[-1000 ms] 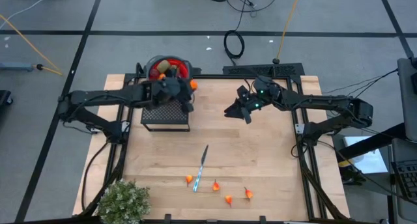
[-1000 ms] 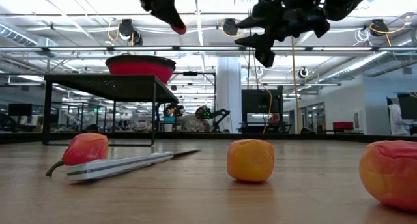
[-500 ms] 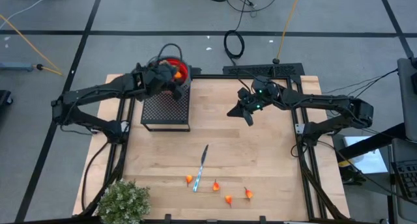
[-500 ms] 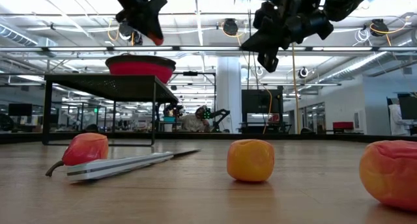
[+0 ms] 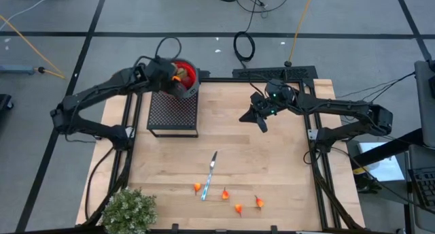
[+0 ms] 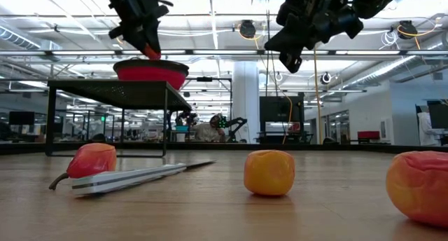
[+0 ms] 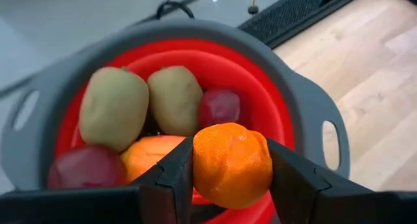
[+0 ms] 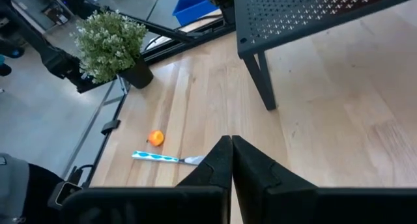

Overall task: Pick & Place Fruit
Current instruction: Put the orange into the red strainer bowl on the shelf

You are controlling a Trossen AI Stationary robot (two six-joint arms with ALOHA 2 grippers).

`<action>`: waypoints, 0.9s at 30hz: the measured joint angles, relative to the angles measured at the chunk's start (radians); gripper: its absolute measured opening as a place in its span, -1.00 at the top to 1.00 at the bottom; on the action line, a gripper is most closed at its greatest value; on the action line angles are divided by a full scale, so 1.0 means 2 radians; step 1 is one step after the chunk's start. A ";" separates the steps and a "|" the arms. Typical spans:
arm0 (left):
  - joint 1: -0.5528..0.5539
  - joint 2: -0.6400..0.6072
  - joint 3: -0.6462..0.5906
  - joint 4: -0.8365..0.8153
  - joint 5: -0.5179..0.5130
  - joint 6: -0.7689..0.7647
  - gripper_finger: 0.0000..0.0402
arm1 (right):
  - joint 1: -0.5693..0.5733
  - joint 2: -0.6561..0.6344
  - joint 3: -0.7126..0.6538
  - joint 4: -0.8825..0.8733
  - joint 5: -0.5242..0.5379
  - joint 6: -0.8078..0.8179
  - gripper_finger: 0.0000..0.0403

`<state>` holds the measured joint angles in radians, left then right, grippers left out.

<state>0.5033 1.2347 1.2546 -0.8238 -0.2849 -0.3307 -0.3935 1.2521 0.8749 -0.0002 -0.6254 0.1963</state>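
My left gripper point(image 7: 231, 185) is shut on a small orange fruit point(image 7: 231, 164) just above a red bowl with a grey rim point(image 7: 306, 100). Inside the bowl lie two olive ovals point(image 7: 114, 107), dark-red balls point(image 7: 220, 107) and an orange piece. The bowl stands on a black perforated stand point(image 5: 173, 115) at the table's far left. My right gripper point(image 5: 262, 122) hangs shut and empty above the table's far right part. More fruit point(image 5: 238, 208) lies near the table's front edge. My left gripper pinches the orange fruit by its two opposite sides point(image 7: 199, 168) between its two fingers point(image 7: 172, 182). The fingers slant down from the table's left side. The fruit is lifted clear, hanging over the bowl's near part without touching the fruit inside.
A knife point(image 5: 209, 175) lies on the wood at the front middle, with a stemmed red fruit point(image 6: 91, 160) beside it and orange ones point(image 6: 269, 172) nearby. A bushy plant point(image 5: 129, 210) stands at the front left corner. Bare wood stretches between the stand and the knife.
My left gripper has carried the orange fruit from just right of the bowl leftward and down, over the bowl, rolling as it went. My right gripper has shut its fingers on nothing and stayed almost in place.
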 joint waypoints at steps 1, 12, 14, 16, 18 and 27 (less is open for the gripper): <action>0.007 0.000 0.000 0.000 0.012 -0.001 0.23 | 0.000 0.000 0.000 -0.002 0.000 0.000 1.00; 0.060 0.002 0.000 0.007 0.067 0.006 0.23 | 0.000 0.000 0.000 -0.010 0.000 0.000 1.00; 0.063 0.006 0.000 0.011 0.061 0.026 0.23 | 0.000 0.000 0.000 -0.010 0.000 0.000 1.00; 0.062 0.013 0.000 0.014 0.060 0.039 0.23 | 0.000 0.000 0.000 -0.010 0.000 0.000 1.00; 0.062 0.022 0.000 0.019 0.063 0.049 0.23 | 0.000 0.000 0.000 -0.010 0.000 0.000 1.00; 0.062 0.061 0.000 0.021 0.051 0.090 0.23 | 0.002 0.000 0.000 -0.010 -0.002 0.016 1.00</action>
<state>0.6282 1.3569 1.2545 -0.7821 -0.1835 -0.1509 -0.3904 1.2522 0.8749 -0.0200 -0.6289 0.2274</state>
